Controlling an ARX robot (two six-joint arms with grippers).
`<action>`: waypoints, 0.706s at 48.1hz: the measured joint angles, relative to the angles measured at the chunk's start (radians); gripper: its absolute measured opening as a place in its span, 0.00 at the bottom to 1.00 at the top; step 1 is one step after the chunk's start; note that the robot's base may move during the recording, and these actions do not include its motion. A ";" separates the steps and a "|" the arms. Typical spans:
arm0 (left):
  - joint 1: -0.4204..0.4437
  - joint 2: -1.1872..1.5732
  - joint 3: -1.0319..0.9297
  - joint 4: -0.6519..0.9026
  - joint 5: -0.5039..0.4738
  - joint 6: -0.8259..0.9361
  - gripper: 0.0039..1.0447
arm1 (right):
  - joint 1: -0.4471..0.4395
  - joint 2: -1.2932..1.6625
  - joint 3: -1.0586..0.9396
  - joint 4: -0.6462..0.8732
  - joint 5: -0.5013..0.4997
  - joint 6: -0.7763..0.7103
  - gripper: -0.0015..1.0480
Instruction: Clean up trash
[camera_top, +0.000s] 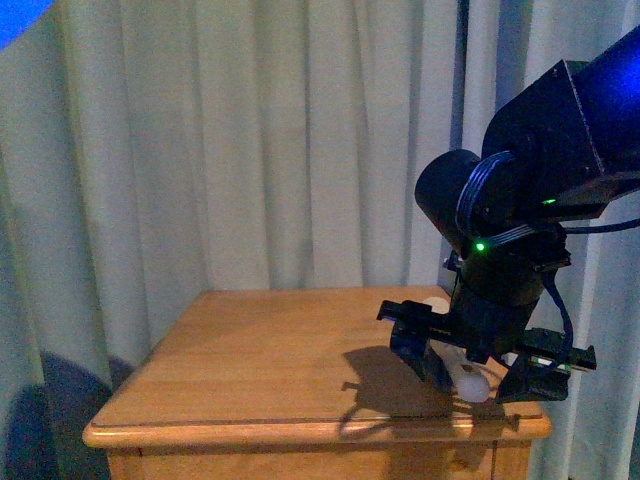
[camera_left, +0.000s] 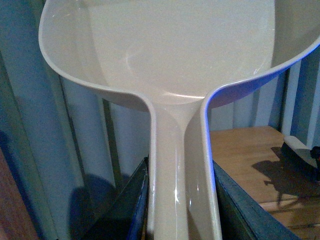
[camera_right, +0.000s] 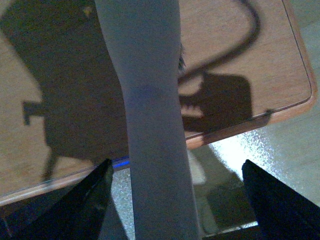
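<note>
**Trash:** The small pale shape just behind the right pincer (camera_top: 478, 388) and largely hidden by it is the brush's far end. I can make out no trash with certainty.

**Right pincer:** The jaws are spread wide and grip nothing. They straddle a pale handle (camera_right: 155, 125), probably a brush's, which touches neither jaw. The handle's near end overhangs the table's front edge.

**Left pincer (camera_left: 182, 200):** It is clamped on the dustpan (camera_left: 170, 50) by its stem. The pan is held off to the side, well apart from the right pincer.

**Risks:**
- An off-centre closure could push the overhanging handle off the edge.
- The pan is too far away to catch anything swept now.
</note>
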 joint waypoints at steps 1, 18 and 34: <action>0.000 0.000 0.000 0.000 0.000 0.000 0.28 | 0.000 0.000 0.000 0.000 0.000 0.000 0.68; 0.000 0.000 0.000 0.000 0.000 0.000 0.28 | -0.001 0.000 -0.005 0.031 0.008 -0.009 0.20; 0.000 0.000 0.000 0.000 0.000 0.000 0.28 | -0.006 -0.097 -0.131 0.195 0.026 -0.140 0.19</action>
